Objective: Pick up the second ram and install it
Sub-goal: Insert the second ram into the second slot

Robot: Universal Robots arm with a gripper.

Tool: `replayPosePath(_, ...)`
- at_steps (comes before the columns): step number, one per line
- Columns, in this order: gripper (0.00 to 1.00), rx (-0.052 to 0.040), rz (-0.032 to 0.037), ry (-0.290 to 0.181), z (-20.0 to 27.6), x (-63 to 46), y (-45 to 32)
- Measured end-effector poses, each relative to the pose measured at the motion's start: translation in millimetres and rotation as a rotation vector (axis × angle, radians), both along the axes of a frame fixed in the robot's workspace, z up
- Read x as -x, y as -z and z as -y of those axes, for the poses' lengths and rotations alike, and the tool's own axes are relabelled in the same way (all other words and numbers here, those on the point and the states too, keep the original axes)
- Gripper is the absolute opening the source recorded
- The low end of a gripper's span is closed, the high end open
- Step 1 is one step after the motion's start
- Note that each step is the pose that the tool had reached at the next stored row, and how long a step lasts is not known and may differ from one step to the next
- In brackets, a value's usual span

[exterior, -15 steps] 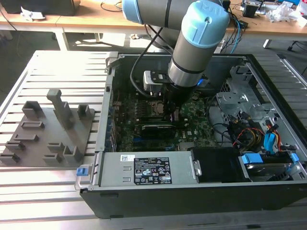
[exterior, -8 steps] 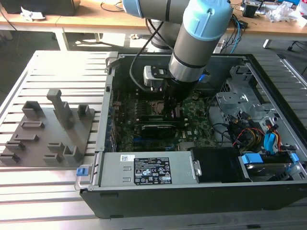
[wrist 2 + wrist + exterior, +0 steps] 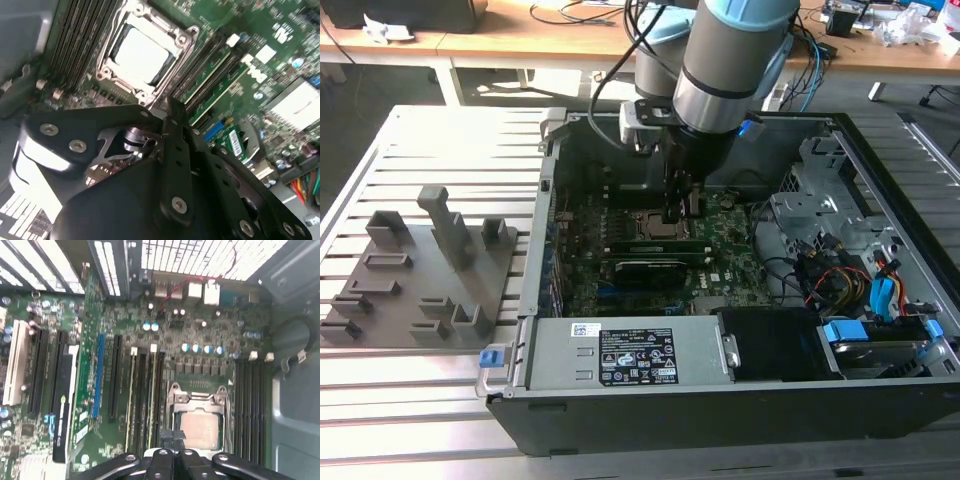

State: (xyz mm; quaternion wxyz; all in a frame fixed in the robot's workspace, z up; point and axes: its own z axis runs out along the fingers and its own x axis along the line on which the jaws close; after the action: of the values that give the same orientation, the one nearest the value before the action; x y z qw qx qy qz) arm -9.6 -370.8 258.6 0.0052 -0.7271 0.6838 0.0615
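I have the arm's black two-fingered gripper down inside the open black desktop computer case, which fills the centre and right of the exterior view. It hangs over the large green motherboard, just at the edge of the square metal-framed CPU socket.

In both wrist views the fingertips are drawn tight together and I see nothing clamped between them.

The second ram, a thin, long green circuit-board stick, lies seated in a dark memory slot right beside the socket. In the second wrist view its line runs straight in under the fingertips, though I cannot tell whether they touch it. The first wrist view shows it standing on edge in its slot. Another green memory stick sits in a slot just beyond it, parallel and farther from the socket. On the socket's opposite side, a bank of dark memory slots runs alongside.

At the exterior view's left, close beside the case, a grey plastic fixture tray with upright blocks rests on the slatted aluminium table. The silver labelled power supply box occupies the lower centre of the case.
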Motion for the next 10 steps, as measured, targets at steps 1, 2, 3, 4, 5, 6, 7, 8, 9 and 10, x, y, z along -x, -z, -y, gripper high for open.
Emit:
replayPosePath(1, 0.11, 0.0, 0.0197, 0.0, 0.0, 0.1, 0.0)
replayPosePath(2, 0.11, 0.0001, 0.0403, 0.0, 0.0, 0.2, 0.0)
replayPosePath(3, 0.11, 0.0, 0.0601, 0.0, -0.1, 0.4, 0.0)
replayPosePath(4, 0.11, -0.0002, 0.0681, 0.0, -0.1, 0.5, 0.1)
replayPosePath(5, 0.11, -0.0002, 0.078, 0.0, 0.0, 0.4, 0.1)
replayPosePath(6, 0.11, 0.0314, 0.078, 0.0, 0.2, 0.5, -0.1)
replayPosePath(7, 0.11, 0.049, 0.0781, 0.0, 0.2, 0.4, 0.0)
replayPosePath(8, 0.11, 0.0491, 0.0781, 0.001, 0.2, 0.4, 0.0)
replayPosePath(9, 0.11, 0.0491, 0.0781, 0.002, 0.2, 0.4, 0.0)
replayPosePath(10, 0.11, 0.0491, 0.0781, 0.002, 0.2, 0.4, 0.0)
